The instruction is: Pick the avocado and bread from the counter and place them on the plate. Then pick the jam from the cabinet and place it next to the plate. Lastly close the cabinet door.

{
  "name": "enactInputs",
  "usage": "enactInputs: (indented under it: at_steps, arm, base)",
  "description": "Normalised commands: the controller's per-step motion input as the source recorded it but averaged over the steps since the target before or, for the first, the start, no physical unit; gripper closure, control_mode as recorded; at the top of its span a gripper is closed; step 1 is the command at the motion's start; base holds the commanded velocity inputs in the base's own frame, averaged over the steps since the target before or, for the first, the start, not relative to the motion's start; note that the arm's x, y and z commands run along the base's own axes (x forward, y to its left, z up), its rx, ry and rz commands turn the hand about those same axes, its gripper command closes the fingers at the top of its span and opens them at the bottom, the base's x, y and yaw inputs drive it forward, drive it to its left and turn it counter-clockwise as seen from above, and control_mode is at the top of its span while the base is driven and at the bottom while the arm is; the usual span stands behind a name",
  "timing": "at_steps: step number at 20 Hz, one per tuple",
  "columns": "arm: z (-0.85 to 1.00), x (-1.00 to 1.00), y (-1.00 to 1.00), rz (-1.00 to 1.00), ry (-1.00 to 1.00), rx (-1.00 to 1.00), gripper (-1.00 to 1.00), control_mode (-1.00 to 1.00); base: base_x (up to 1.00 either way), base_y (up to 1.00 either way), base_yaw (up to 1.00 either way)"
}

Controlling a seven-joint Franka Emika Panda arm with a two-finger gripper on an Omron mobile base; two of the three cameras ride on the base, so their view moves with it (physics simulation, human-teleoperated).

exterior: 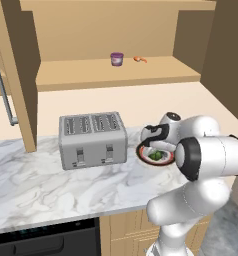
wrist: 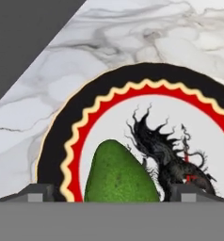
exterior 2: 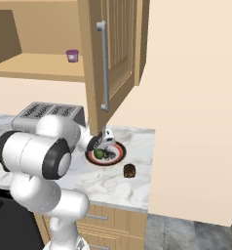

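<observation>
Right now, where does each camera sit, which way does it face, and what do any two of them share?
Left base view: behind the arm's left, facing the toaster, open cabinet and jam; white arm lower right.
Right base view: behind the arm's right, facing the plate, bread and cabinet door; arm lower left.
Hand view: on the hand, looking down at the avocado; the pincer shows its tips.
Shared: all three show plate and avocado; both base views show the jam.

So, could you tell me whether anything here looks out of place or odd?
Nothing looks spilled or damaged. The avocado lies on the plate, the bread sits on the counter beside it, and the cabinet door hangs open.
</observation>
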Motion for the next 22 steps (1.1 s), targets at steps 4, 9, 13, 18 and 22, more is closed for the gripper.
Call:
enactInputs:
  at_steps: [4,9,13,18,22]
  arm:
    - [0.23,-0.03,0.00,0.00,-0.11,0.00,-1.00,-1.00]
    - [0.31,-0.26,-0.03,0.00,-0.16,0.00,-1.00,-1.00]
    - [0.27,-0.46,-0.10,-0.08,-0.11,0.00,-1.00,-1.00]
    - [0.22,-0.53,-0.06,-0.23,-0.06,0.00,-1.00,-1.00]
    - [0.36,-0.43,-0.01,-0.25,-0.02,0.00,-1.00,-1.00]
  base:
    - [0.00,0.00,0.00]
    - [0.00,0.00,0.00]
    - [0.00,0.00,0.00]
    - [0.00,0.00,0.00]
    - [0.00,0.00,0.00]
